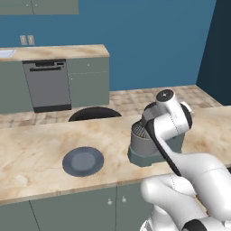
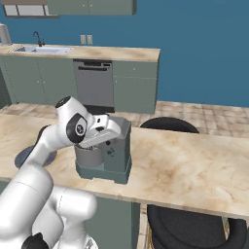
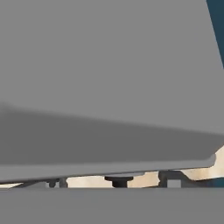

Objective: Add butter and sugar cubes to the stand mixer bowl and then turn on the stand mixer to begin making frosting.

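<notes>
The dark grey-green stand mixer (image 1: 146,158) stands on the marble counter, with its grey metal bowl (image 1: 141,139) under the head. From the right, the stand mixer (image 2: 119,148) and bowl (image 2: 89,156) show behind my forearm. My gripper (image 2: 118,130) is pressed close against the mixer's head, above the bowl. In the hand view the head's flat grey side (image 3: 109,87) is very near, and my fingers are hidden, so their state is unclear. A small dark part (image 3: 118,180) shows under the head. The butter and sugar cubes are out of view.
A flat dark round plate (image 1: 83,161) lies on the counter (image 1: 31,153) left of the mixer, partly behind my arm (image 2: 22,156) from the right. Black stools stand beyond the counter (image 1: 94,113) and at its near right (image 2: 194,228). A dishwasher (image 2: 93,82) and sink (image 2: 41,48) line the back wall.
</notes>
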Available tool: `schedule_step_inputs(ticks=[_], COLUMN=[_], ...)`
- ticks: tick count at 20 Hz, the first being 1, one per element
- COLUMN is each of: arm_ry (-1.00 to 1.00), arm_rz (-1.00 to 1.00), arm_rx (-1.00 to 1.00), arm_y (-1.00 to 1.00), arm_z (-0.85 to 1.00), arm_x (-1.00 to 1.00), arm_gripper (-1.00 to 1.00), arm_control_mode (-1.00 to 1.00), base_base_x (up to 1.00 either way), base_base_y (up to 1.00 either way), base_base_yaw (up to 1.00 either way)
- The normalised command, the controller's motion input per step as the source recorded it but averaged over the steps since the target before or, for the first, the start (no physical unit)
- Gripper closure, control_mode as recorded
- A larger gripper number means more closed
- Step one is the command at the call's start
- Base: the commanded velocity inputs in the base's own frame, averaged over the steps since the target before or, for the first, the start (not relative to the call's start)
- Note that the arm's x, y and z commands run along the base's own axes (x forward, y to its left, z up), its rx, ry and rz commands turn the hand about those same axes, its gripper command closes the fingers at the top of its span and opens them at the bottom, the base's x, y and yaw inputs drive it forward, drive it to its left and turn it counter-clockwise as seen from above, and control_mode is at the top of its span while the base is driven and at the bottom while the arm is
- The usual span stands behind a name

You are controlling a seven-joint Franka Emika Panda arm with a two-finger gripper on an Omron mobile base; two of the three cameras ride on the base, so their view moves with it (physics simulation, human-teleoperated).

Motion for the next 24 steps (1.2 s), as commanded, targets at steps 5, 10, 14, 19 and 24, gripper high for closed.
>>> schedule_step_inputs(ticks=[5,10,14,19,24], arm_ry=[-0.07,-0.04,0.0,0.0,0.0], arm_rz=[0.0,0.0,0.0,0.0,0.0], arm_rx=[0.03,0.11,0.21,0.22,0.19], arm_y=[0.0,0.0,0.0,0.0,0.0], arm_z=[-0.01,0.0,0.0,0.0,-0.12], arm_x=[0.06,0.23,0.48,0.48,0.27], arm_gripper=[1.0,1.0,1.0,1.0,1.0], arm_control_mode=[-1.0,-1.0,-1.0,-1.0,-1.0], base_base_x=[0.0,0.0,0.0,0.0,0.0], base_base_y=[0.0,0.0,0.0,0.0,0.0], base_base_yaw=[0.0,0.0,0.0,0.0,0.0])
